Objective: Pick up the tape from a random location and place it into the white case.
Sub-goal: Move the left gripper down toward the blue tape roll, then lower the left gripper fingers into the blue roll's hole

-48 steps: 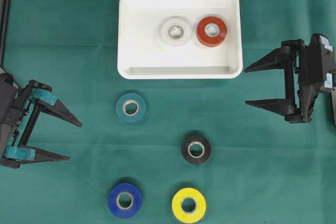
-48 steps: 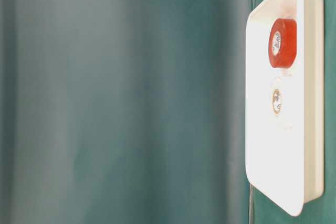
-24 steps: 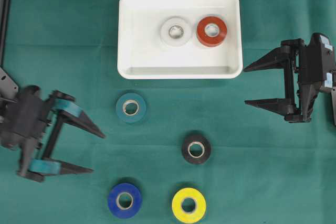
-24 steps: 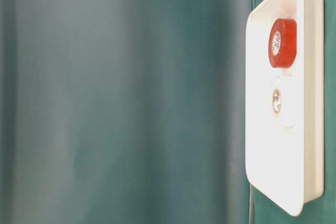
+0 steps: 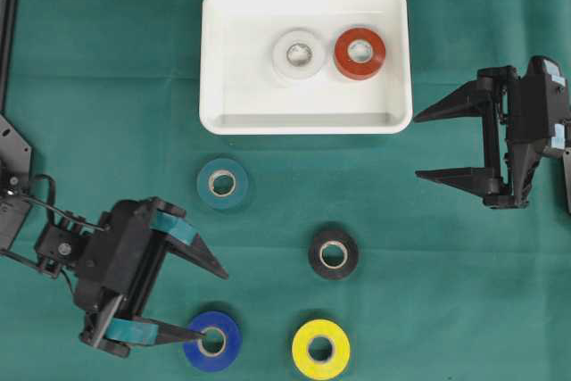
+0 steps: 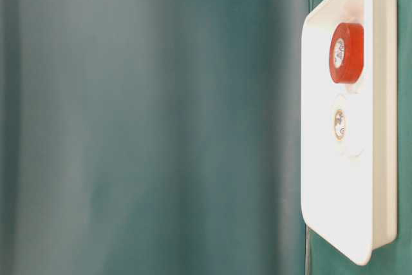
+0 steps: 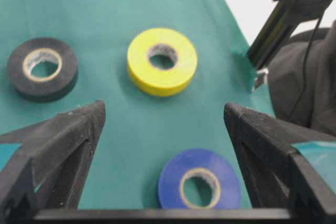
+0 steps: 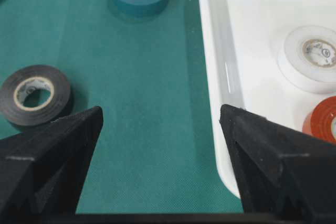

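Note:
The white case (image 5: 303, 122) lies at the top middle and holds a white tape roll (image 5: 298, 53) and a red one (image 5: 359, 53). On the green cloth lie teal (image 5: 222, 184), black (image 5: 334, 253), blue (image 5: 212, 341) and yellow (image 5: 321, 348) tape rolls. My left gripper (image 5: 214, 305) is open at the lower left, its lower fingertip over the blue roll's left edge. In the left wrist view the blue roll (image 7: 199, 184) lies between the spread fingers of that gripper (image 7: 164, 109). My right gripper (image 5: 417, 147) stands open and empty beside the case's right end.
The right wrist view shows the case rim (image 8: 210, 51) just ahead of the right finger, with the black roll (image 8: 35, 94) to the left. The yellow roll (image 7: 162, 60) lies just beyond the blue one. The cloth's edge runs to the right of the yellow roll in the left wrist view.
My left arm has swung from the left edge down and to the right, bringing its open gripper to the blue roll. The right arm and all rolls have stayed still.

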You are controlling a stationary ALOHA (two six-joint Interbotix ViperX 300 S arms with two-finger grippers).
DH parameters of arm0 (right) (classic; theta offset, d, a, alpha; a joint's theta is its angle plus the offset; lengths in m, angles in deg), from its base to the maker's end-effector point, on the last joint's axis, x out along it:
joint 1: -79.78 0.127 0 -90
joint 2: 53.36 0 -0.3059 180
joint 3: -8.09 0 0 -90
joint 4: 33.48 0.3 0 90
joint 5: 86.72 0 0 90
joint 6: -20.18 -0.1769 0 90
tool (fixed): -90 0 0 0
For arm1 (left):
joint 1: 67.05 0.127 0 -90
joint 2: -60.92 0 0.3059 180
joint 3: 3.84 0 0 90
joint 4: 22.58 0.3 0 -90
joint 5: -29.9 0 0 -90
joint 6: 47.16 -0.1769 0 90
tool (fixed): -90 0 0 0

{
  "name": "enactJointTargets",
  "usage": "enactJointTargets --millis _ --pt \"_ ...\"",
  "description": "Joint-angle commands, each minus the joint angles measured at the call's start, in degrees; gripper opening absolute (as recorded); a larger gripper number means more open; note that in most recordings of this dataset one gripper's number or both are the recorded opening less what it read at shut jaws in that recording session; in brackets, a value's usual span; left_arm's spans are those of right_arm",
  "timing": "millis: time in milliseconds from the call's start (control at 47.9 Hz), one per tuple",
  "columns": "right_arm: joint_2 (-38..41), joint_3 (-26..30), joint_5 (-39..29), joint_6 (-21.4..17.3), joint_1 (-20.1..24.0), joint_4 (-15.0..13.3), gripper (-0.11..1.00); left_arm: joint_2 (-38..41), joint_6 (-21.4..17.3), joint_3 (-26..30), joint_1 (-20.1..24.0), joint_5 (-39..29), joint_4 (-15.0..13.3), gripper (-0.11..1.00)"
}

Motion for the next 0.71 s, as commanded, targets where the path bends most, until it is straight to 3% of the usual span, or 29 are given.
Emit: enactJointTargets --millis 0,688 --pt "-0.1 1.2 0.3 -0.1 0.0 0.0 0.85 0.4 -0.1 2.4 -0.2 0.2 0.1 0.96" --pt "-0.1 1.2 0.2 -0.1 0.0 0.0 0.85 1.4 0.1 3.3 -0.2 -2.7 0.1 0.96"
